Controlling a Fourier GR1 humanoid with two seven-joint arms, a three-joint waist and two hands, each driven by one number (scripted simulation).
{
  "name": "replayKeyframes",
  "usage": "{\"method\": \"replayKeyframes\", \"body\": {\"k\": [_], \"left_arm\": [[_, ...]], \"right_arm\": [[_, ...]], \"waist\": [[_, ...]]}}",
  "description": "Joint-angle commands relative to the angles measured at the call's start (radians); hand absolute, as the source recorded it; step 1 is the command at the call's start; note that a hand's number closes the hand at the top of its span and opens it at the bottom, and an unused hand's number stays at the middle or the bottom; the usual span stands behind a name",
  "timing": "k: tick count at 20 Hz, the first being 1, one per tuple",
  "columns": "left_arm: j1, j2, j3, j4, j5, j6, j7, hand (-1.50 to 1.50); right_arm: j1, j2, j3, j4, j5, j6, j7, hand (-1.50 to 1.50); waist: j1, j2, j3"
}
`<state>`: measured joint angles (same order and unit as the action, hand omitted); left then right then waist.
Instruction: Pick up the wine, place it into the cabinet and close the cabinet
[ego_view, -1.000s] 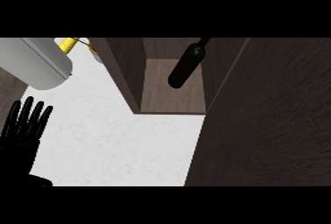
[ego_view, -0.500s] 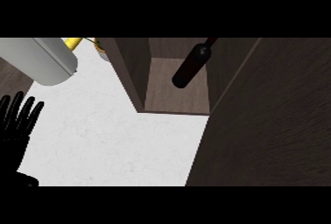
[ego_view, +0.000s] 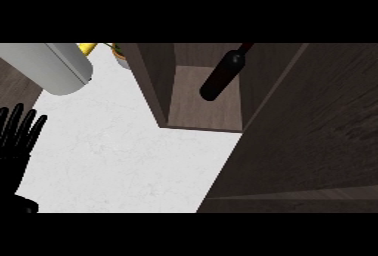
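Note:
The dark wine bottle (ego_view: 222, 75) stands inside the brown wooden cabinet (ego_view: 203, 107), leaning toward the upper right. The cabinet's door (ego_view: 310, 140) is a large dark panel that fills the right side of the head view and stands ajar over the opening. My left hand (ego_view: 16, 137) rests at the left edge with its fingers straight and pointing up, well away from the bottle and the cabinet. My right hand does not show; it may be hidden behind the door.
A large grey cylinder (ego_view: 55, 65) lies at the upper left on the white counter (ego_view: 118, 160). Something yellow (ego_view: 88, 47) and a small pot (ego_view: 122, 57) sit behind it near the cabinet's left wall.
The view has shifted a little to the left, and my left hand now sits closer to the left edge. The bottle stays inside the cabinet.

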<state>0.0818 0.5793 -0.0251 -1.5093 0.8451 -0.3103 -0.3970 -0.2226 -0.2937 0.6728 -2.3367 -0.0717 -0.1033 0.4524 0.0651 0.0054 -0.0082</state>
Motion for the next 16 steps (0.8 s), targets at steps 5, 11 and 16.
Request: {"method": "replayKeyframes", "body": {"k": [5, 11, 16], "left_arm": [[-0.023, 0.001, 0.038, 0.057, 0.019, -0.023, 0.008, -1.5], [0.021, 0.0, 0.068, 0.048, 0.002, -0.052, 0.0, -1.5], [0.017, -0.015, 0.095, 0.093, -0.008, -0.09, -0.001, -1.5]], "right_arm": [[-0.504, 0.288, 0.027, 0.298, -0.019, -0.204, 0.23, 1.5], [-0.779, 0.292, -0.155, 0.606, -0.201, -0.22, 0.13, 1.5], [-0.813, 0.293, -0.169, 0.776, -0.291, -0.259, 0.015, 1.5]], "waist": [[-0.026, -0.005, 0.003], [-0.032, -0.002, 0.007], [-0.043, -0.003, 0.007]]}}
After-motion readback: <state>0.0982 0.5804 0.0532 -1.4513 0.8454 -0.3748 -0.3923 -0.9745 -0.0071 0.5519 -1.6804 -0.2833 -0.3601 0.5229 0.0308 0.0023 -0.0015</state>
